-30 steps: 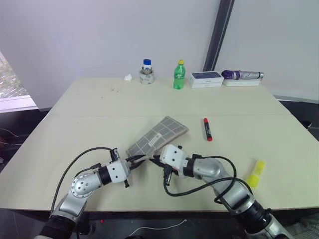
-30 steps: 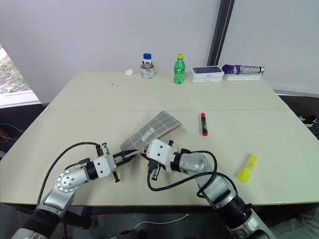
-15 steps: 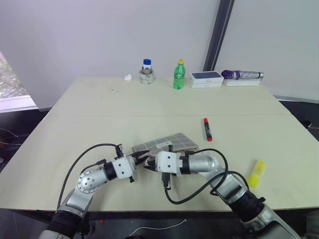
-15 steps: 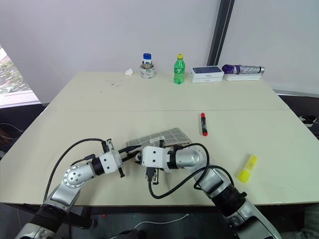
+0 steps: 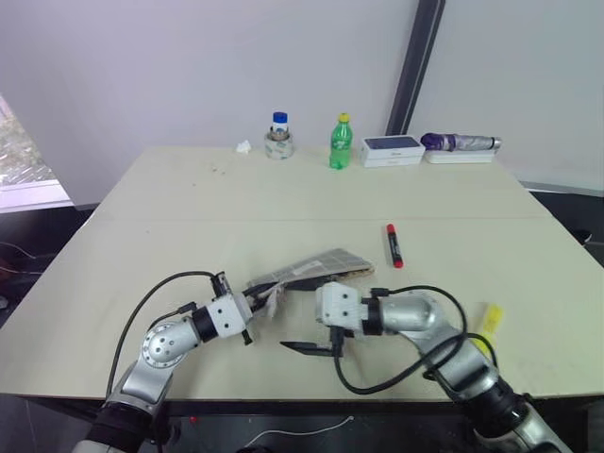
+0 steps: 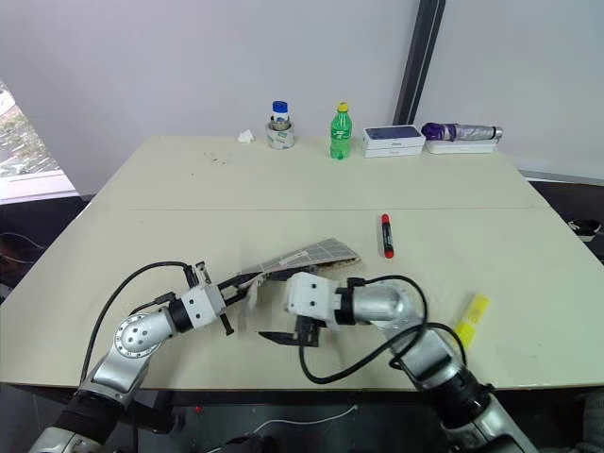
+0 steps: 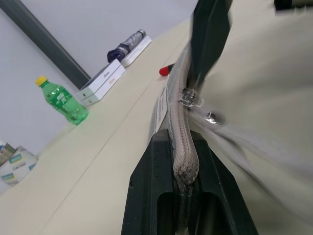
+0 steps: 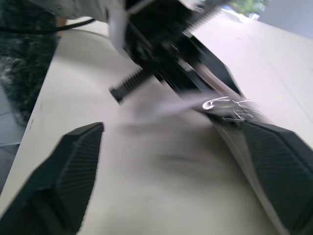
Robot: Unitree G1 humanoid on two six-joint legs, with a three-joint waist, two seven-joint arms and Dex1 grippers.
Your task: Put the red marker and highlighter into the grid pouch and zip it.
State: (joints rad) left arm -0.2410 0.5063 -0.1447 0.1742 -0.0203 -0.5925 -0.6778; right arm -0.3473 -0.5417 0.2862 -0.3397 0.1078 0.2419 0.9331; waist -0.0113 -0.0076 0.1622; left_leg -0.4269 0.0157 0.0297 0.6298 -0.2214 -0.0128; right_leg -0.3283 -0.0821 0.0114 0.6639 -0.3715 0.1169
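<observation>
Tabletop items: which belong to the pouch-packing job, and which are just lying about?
Job:
grey grid-lined fabric pouch
slim red marker
stubby yellow highlighter

Lying about:
green plastic bottle
blue-capped jar
white flat boxes
purple folded umbrella

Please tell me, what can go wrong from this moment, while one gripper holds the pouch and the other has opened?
1. The left gripper pinches only the zipper edge of the grid pouch, so the raised pouch could slip out or sag shut.
2. The right gripper is open beside the pouch; swinging away, it might knock the pouch.
3. The red marker and the highlighter lie apart on the table; a careless reach could roll them further.
</observation>
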